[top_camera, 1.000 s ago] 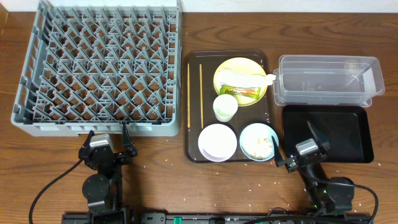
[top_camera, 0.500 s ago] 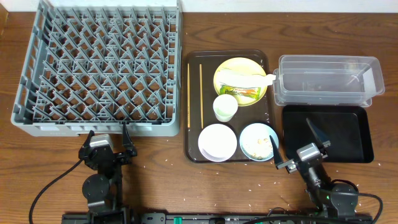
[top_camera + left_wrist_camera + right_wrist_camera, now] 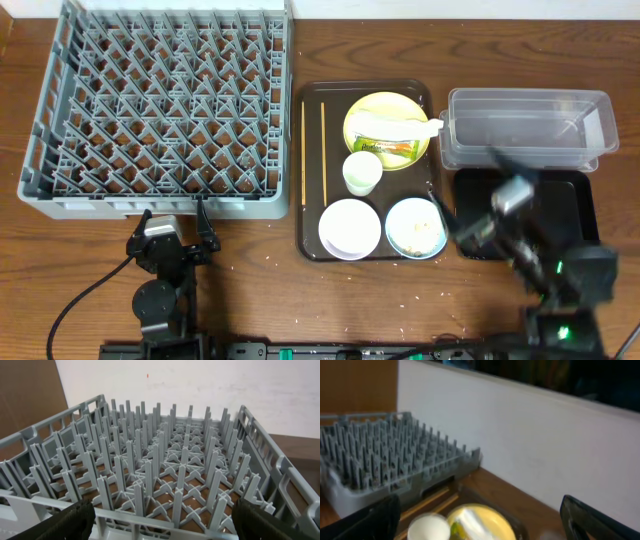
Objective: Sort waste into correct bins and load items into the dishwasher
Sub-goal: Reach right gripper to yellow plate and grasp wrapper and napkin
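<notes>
The grey dish rack [image 3: 160, 110] fills the far left and the left wrist view [image 3: 165, 460]. The yellow plate [image 3: 372, 108] holds the white wrapper [image 3: 400, 124] and the green-orange packet [image 3: 395, 150]. The pale cup [image 3: 362, 173], the white bowl [image 3: 349, 227], the blue bowl [image 3: 415, 227] with rice and two chopsticks [image 3: 303, 150] lie on the brown tray [image 3: 312, 245]. My left gripper [image 3: 172, 225] is open at the rack's front edge. My right gripper [image 3: 470, 195] is open, raised and blurred over the black tray's [image 3: 570, 215] left end. The right wrist view shows the plate [image 3: 485, 520] and cup [image 3: 429, 527].
The clear tub [image 3: 525, 130] stands behind the black tray at the far right. Loose rice grains [image 3: 415, 295] are scattered on the wooden table near the front edge. A white wall rises behind the table.
My right arm has risen higher and swung toward the far side, now above the black tray's left end. My left arm has not moved.
</notes>
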Controlling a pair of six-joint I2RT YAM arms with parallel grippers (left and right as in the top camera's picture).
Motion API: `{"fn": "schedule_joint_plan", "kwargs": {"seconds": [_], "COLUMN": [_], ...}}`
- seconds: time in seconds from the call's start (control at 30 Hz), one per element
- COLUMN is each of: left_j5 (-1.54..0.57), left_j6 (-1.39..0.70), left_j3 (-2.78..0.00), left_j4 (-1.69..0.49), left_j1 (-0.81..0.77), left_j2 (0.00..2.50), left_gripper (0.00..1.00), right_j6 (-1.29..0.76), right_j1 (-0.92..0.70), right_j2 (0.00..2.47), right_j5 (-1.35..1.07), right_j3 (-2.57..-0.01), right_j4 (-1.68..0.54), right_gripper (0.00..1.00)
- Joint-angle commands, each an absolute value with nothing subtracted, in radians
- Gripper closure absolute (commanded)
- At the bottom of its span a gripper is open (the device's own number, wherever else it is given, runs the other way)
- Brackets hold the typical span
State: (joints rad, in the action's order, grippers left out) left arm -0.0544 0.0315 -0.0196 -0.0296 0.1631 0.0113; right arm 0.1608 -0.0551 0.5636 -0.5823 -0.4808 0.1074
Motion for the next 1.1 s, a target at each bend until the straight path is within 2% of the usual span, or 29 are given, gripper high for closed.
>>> {"fn": "schedule_joint_plan", "kwargs": {"seconds": [0.0,0.13,0.3,0.53,0.67,1.07], "left_j5": [-0.057,-0.057,-0.057,-0.057,-0.057,-0.057], "left_j6": [0.045,0.045,0.045,0.045,0.045,0.045], "left_j3": [-0.004,-0.004,-0.004,-0.004,-0.004,-0.004], "left_j4": [-0.067,-0.066,-0.066,-0.067,-0.067,-0.066], "left_j1": [0.169,0.169,0.169,0.169,0.169,0.169], "left_j2": [0.005,0.005,0.005,0.005,0.005,0.005], "left_gripper": [0.12,0.12,0.12,0.12,0.12,0.12], "right_j6": [0.143,0.183,0.371,0.642,0.826,0.832], "right_j1": [-0.059,-0.059,-0.06,-0.118,-0.177,-0.211], "right_j2": [0.79,1.004,1.369,1.651,1.754,1.973], "right_j5": [-0.682,-0.686,-0.685,-0.529,-0.439,-0.414], "right_j3": [-0.689,-0.918,-1.334,-1.616,-1.641,-1.641], "right_j4": [0.049,-0.139,-0.522,-0.804,-0.849,-0.796], "right_gripper": [0.01,0.01,0.01,0.01,0.01,0.01]}}
